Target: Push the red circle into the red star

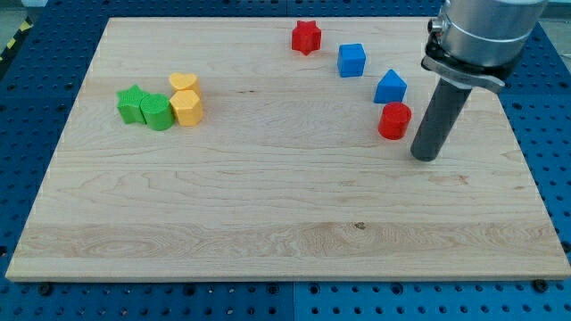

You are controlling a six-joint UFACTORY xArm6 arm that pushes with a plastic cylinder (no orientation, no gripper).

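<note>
Green blocks [145,108] at the view's left, two of them touching, with two yellow blocks [186,100] pressed against their right side, the heart-like one behind the other. Well clear of the task. Further right, near the view's top edge of the wooden board [268,223], red star [306,37]. Right of it and slightly lower, blue cube [351,60]; lower and further right again, blue block with a peaked top [390,86]. Directly below that, almost touching it, red circle [394,120]. Just to its right, my tip [426,157], close beside but seemingly not in contact, a touch nearer the view's bottom. No jaws to spread or pinch: only a plain rod.

Risk, as a judgement: both blue blocks sitting roughly on the line from circle to star. A straight shove up and left likely jams the circle against the peaked block, or drives blue pieces into the star and knocks it away. Off-centre contact on a round block also liable to make it slip sideways off the rod.
</note>
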